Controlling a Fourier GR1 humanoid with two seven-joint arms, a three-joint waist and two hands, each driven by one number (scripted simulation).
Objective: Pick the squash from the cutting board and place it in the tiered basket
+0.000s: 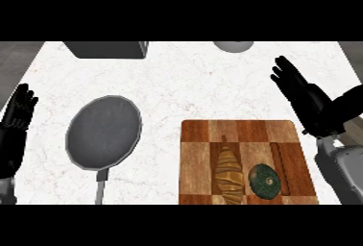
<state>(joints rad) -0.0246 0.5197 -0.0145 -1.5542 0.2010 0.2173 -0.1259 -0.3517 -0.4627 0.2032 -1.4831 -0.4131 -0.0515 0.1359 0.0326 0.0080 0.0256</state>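
From my station I see the squash (265, 181), dark green and round, lying on the lower right part of the cutting board (205, 144), which fills the lower right of the frame. Just to its left on the same board lies a brown ridged pastry (228, 170), pointing up the frame, close beside the squash; I cannot tell whether the two touch. The right robot hand (306, 98) shows up and to the right of the squash, well apart from it, past the board's upper right corner. I count one squash, one pastry, one board, one grey frying pan (104, 132) at centre left with its handle running toward the lower edge, one dark grey boxy object (110, 49) cut off at the upper left, one pale round object (234, 45) cut off at the top centre, and two hands. The right robot hand has its fingers straight and spread, slanting toward the upper left, holding nothing and touching nothing that I can see. The left robot hand (17, 127) rests at the left edge over the white marbled desk (199, 86), fingers up and open, with nothing in it.
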